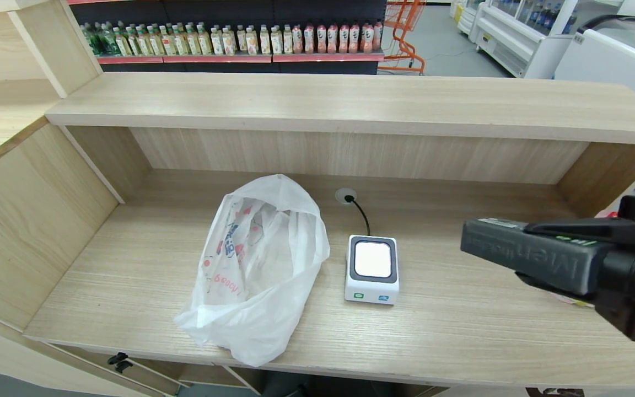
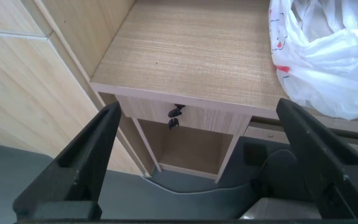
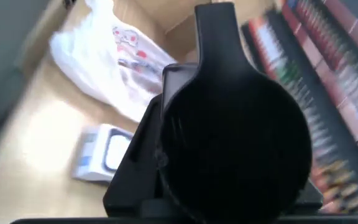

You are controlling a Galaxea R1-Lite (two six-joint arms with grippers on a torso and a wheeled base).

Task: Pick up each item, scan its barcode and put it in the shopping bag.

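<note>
Right gripper (image 1: 565, 256) clamps dark box (image 1: 516, 248), right of scanner (image 1: 372, 268); best presented squarely, close over the scanner. Left gripper (image 2: 197, 152) spread wide, empty.

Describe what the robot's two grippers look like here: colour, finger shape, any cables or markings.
Both are matte black. The left gripper has two broad, flat fingers with angular edges, narrowing toward the tips. The right gripper has slim bar-like fingers on a blocky body. No cables or markings are discernible on either.
</note>
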